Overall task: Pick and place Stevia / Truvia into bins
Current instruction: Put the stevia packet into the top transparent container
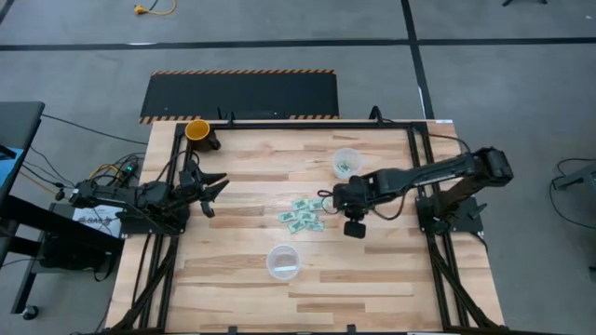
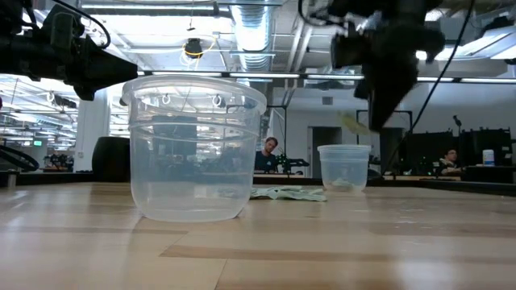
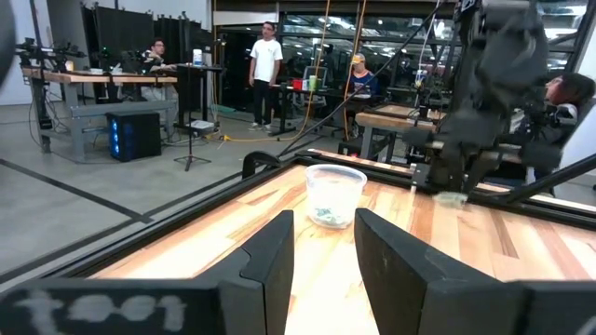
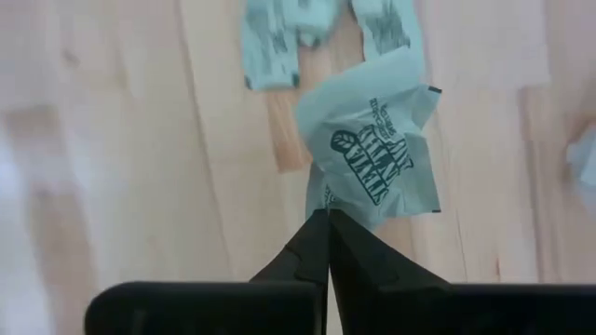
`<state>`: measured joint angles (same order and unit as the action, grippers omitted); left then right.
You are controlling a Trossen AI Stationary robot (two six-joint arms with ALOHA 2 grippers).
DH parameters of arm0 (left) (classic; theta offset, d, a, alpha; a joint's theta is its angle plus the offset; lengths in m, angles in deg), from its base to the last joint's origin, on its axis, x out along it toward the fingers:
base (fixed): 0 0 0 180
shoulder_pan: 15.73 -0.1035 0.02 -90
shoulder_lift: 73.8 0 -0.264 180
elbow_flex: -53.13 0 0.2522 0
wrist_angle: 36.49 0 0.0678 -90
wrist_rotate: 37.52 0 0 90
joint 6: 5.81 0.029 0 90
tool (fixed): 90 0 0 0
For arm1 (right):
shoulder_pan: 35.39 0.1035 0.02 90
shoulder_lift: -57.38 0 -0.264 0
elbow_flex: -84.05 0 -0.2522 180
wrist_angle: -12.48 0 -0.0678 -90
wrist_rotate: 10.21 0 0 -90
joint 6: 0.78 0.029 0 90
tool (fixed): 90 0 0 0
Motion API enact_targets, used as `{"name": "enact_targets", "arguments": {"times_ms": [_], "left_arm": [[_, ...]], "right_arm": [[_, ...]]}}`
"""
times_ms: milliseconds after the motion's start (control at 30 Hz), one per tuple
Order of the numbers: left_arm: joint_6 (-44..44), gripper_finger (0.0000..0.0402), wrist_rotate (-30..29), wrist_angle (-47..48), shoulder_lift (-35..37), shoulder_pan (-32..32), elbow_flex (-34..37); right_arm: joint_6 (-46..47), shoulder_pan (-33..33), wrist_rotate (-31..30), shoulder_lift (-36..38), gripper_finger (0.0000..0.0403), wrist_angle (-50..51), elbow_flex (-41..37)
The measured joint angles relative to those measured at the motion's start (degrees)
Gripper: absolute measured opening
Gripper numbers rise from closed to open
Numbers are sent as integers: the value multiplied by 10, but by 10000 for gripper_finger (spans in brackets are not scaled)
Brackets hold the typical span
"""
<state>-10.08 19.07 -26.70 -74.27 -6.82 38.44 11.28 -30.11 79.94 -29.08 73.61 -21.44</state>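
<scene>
Your right gripper [image 4: 326,216] is pinching its jaws together on the edge of one green Stevia packet [image 4: 377,154], hanging lifted above the loose packets [image 1: 304,216] lying mid-table. You are seeing one clear bin [image 1: 347,163] just beyond them with packets inside, the other clear bin [image 1: 283,261] nearer the front. Your left gripper [image 1: 212,191] is waiting at the left side, jaws standing apart.

Bright, even ceiling light over the table [image 1: 242,279].
Shadows are soft and short. Overhead lamps [image 2: 192,48] glare behind the near cup [image 2: 193,149]; the arms are dark silhouettes. Up close, the packet [image 4: 377,158] is sharp and the wood edges smear.
</scene>
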Motion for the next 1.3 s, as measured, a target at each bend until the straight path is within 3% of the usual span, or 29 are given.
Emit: {"name": "enact_targets", "arguments": {"times_ms": [300,667,800,1000,1133,1300], "left_arm": [[0,104,0,0,0,0,0],[0,104,0,0,0,0,0],[0,104,0,0,0,0,0],[0,104,0,0,0,0,0],[0,104,0,0,0,0,0],[0,104,0,0,0,0,0]], "right_arm": [[0,-13,113,58,1,-83,45],[-1,-37,223,67,0,-157,75],[-4,-47,206,70,0,-166,74],[-6,-92,99,80,0,-124,76],[-6,-137,41,77,0,-75,75],[-24,-196,13,62,0,4,75]]}}
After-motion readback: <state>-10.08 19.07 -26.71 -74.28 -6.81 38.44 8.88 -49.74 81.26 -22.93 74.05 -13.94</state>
